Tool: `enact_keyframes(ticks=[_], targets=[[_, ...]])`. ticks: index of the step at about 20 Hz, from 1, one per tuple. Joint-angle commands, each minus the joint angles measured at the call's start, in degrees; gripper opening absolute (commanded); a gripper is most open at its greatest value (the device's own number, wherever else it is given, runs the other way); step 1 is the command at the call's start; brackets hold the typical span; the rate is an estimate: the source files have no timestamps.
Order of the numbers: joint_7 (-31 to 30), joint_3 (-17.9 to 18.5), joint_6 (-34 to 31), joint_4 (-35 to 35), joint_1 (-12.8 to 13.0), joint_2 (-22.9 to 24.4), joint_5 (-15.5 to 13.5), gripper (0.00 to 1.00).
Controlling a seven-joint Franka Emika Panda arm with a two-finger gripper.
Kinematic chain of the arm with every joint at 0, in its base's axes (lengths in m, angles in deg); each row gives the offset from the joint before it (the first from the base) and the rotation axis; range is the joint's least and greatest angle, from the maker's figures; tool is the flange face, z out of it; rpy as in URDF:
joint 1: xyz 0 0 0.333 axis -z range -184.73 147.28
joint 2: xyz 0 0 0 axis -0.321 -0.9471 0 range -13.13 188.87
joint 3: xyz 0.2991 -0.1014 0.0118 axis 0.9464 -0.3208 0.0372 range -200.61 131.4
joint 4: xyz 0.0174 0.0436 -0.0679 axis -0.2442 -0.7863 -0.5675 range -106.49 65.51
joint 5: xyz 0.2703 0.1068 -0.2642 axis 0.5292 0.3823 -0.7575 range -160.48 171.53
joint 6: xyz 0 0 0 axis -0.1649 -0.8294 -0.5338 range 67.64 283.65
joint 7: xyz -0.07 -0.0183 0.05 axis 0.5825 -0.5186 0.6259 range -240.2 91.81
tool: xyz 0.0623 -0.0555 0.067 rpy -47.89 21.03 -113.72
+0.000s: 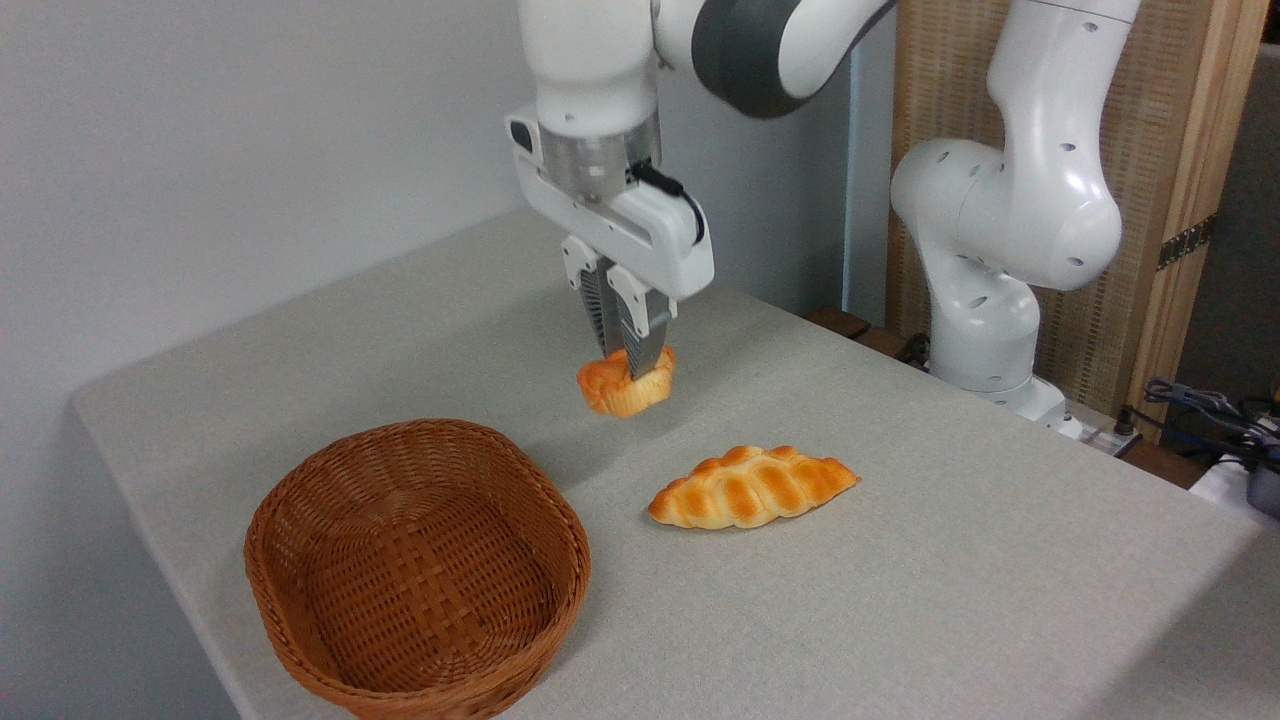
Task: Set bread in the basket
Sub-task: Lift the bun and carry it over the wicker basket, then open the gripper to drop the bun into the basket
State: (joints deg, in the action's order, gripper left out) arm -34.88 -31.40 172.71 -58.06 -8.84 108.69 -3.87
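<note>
The bread (608, 390), a small round orange-golden bun with a paler ridged base, hangs above the table's middle, tilted a little. My gripper (628, 368) comes straight down onto it and is shut on it, both fingers (640, 335) pressed into its top. The bun hangs clear of the table. The basket (300, 520), an oval brown wicker one with raised sides, stands empty at the front left, a short way down-left of the bun.
A longer golden braided loaf (752, 487) lies to the right of the basket, in front of the bun. The arm's white base (985, 330) stands at the table's far right edge, with cables (1200, 405) beyond it. The table's left edge runs close to the left of the basket.
</note>
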Motion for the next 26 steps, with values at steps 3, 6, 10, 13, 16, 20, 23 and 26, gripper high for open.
enact_keyframes(ticks=[3,6,10,13,16,20,23,26], targets=[[-0.5,0.4,-1.6,14.3,0.0,-9.5,-0.1,0.26],[-1.4,0.4,-1.1,22.9,0.0,-16.7,-0.1,0.28],[-1.2,0.5,-0.7,31.1,0.0,-23.5,-0.1,0.33],[-1.3,0.4,0.3,33.5,0.0,-26.4,0.0,0.65],[-1.5,-0.1,2.9,33.5,0.2,-27.9,0.0,0.96],[-1.8,-0.6,4.6,33.5,1.0,-30.2,0.1,1.00],[-3.4,-0.6,5.4,33.5,2.8,-31.5,0.9,1.00],[-4.0,-0.6,5.8,33.5,2.9,-31.4,1.5,1.00]])
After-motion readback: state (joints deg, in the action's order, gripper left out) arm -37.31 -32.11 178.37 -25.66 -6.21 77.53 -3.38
